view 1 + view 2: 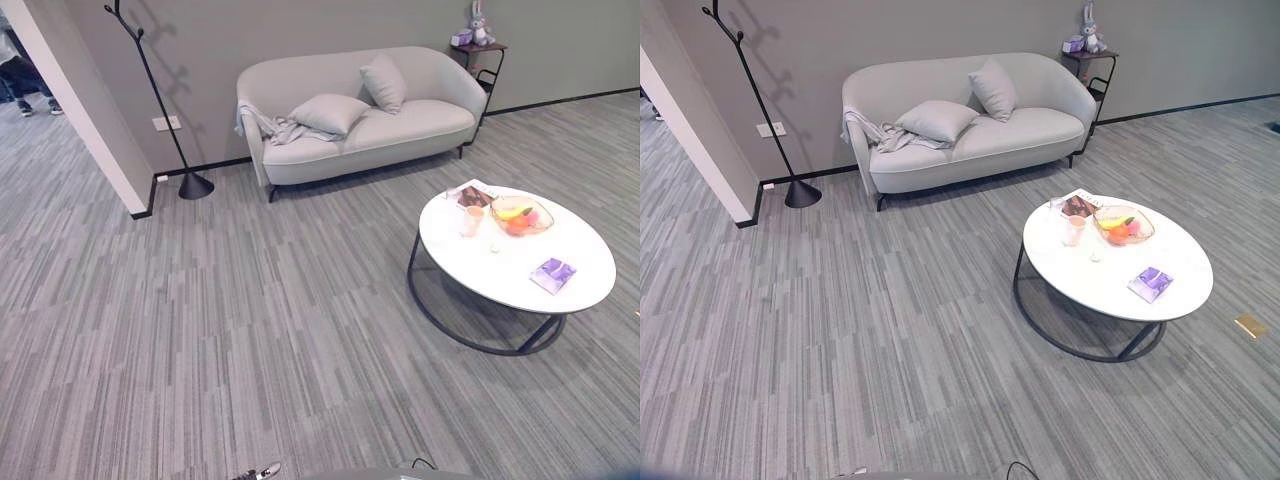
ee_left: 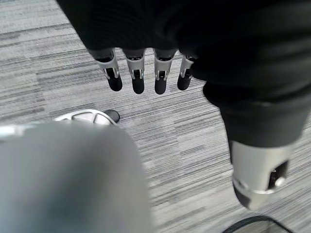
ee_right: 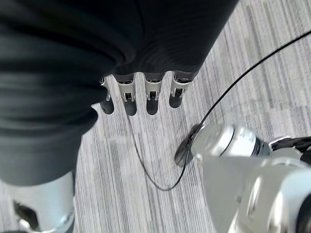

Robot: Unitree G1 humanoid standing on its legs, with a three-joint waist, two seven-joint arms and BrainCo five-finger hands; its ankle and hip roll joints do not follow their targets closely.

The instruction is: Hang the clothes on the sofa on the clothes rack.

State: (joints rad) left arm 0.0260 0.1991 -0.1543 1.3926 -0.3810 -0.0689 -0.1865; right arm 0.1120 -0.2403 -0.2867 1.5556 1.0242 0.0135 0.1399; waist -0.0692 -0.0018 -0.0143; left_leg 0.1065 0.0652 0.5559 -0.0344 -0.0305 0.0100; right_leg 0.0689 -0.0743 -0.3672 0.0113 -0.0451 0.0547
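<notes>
Both hands low and empty, the clothes far ahead to the left.

The left hand (image 2: pixel 141 73) and right hand (image 3: pixel 141 94) hang over bare carpet, fingers straight and relaxed, gripping nothing. Further off, on the right, stands a round white table (image 1: pixel 590 280). Beyond it, well apart from either hand, the grey clothes (image 1: pixel 270 126) lie draped over the sofa's (image 1: pixel 400 130) left arm and seat, their long axis running along the seat toward the cushion. The rack (image 1: pixel 150 75) stands just left of the sofa. By my judgement the left hand sits on the nearer side, though a walk forward comes first.
</notes>
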